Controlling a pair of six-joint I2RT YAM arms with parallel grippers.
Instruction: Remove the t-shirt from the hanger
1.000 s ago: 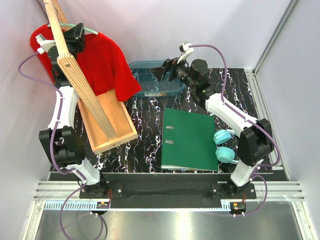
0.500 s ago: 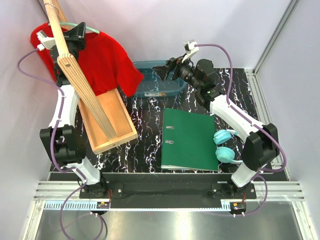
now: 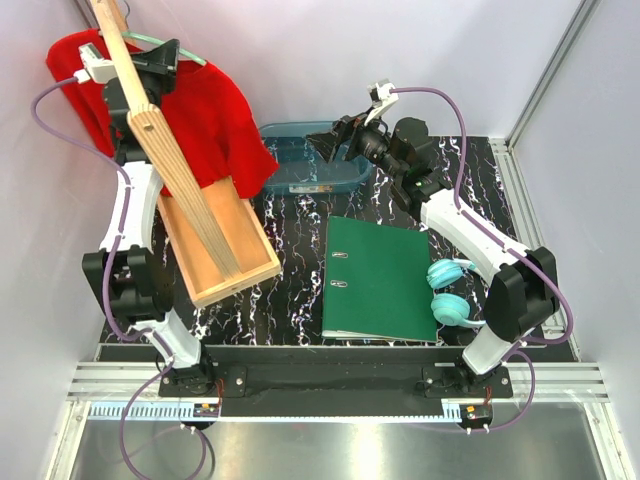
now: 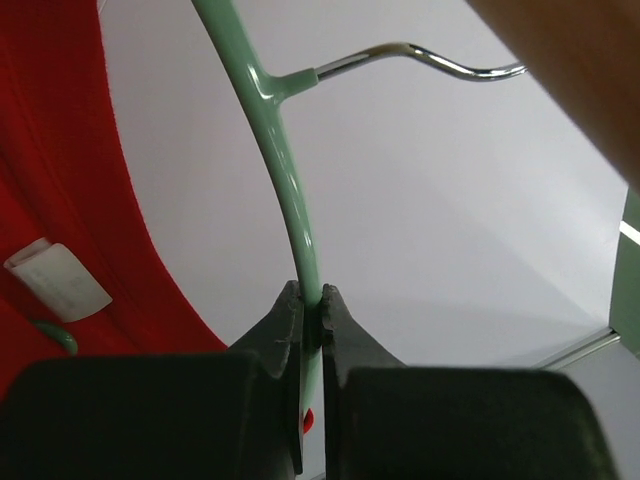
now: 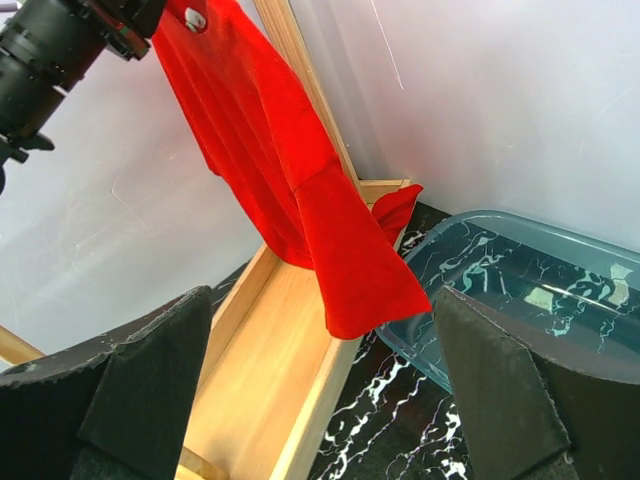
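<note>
The red t-shirt [image 3: 215,120] hangs on the mint-green hanger [image 3: 193,61] at the back left, beside the plywood pole [image 3: 160,150]. My left gripper [image 3: 170,55] is shut on the hanger's arm [image 4: 285,170], just below its metal hook [image 4: 420,55]; red cloth [image 4: 60,150] with a white label lies to its left. My right gripper [image 3: 322,140] stands open above the blue bin, facing the shirt. In the right wrist view the t-shirt [image 5: 270,140] droops with one sleeve hanging between and beyond the open right gripper [image 5: 325,300], without touching it.
A wooden tray [image 3: 225,250] lies under the shirt with the slatted pole leaning from it. A clear blue bin [image 3: 315,160] sits at the back centre. A green binder [image 3: 378,280] and teal headphones [image 3: 450,295] lie at the right.
My left gripper has shut on the hanger. The right arm rose a little, then stayed still.
</note>
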